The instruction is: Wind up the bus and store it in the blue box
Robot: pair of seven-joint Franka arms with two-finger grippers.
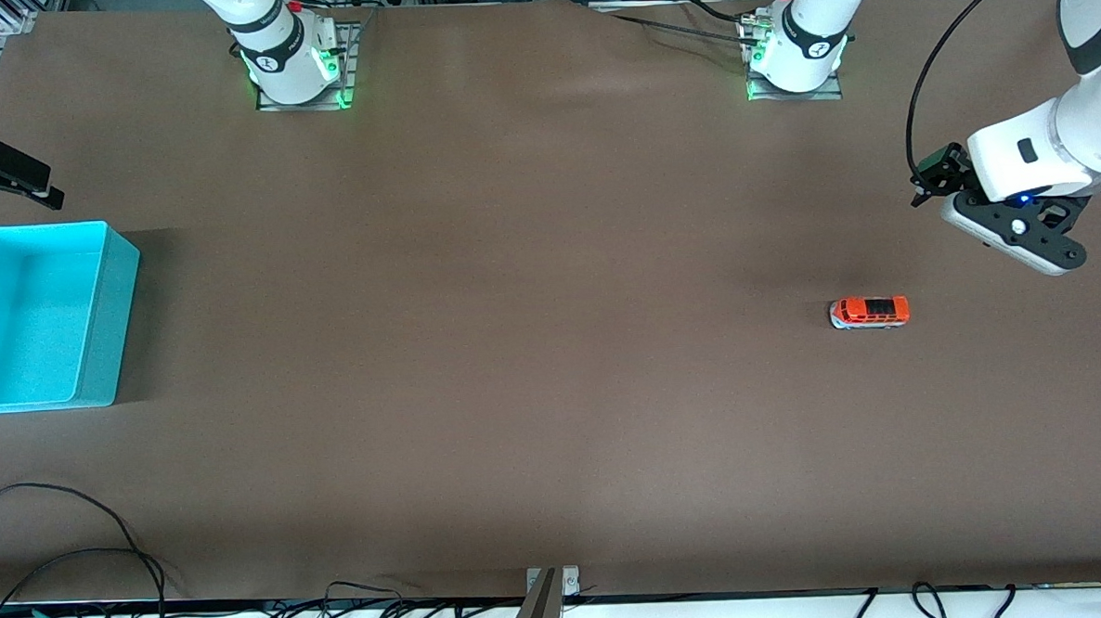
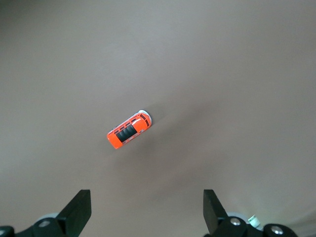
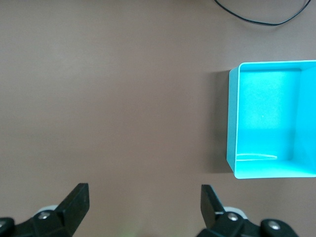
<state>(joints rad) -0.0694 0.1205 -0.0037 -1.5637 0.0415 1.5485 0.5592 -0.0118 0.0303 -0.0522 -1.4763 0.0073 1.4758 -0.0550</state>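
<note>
An orange toy bus [image 1: 869, 313] is seen standing on its wheels on the brown counter [image 1: 515, 348], toward the left arm's end, its length laid along the counter's long edge. The left gripper [image 2: 147, 210] is held in the air over bare counter at about two o'clock from the bus in the front view; its jaws are spread to their full width and nothing is gripped between them. In the left wrist view the bus is shown whole, dark roof panel uppermost, well apart from the two black fingertips [image 2: 79, 207]. The blue box [image 1: 98, 366], open at the top, is set at the right arm's end of the counter, at about nine o'clock from the bus and well apart from it; no object is seen inside it. The right gripper [image 3: 145, 207] is held over the counter's edge at about eleven o'clock from the box, its jaws likewise fully parted and empty. Loose black cables [image 1: 106, 551] are seen trailing along the counter's edge nearest the front camera.
</note>
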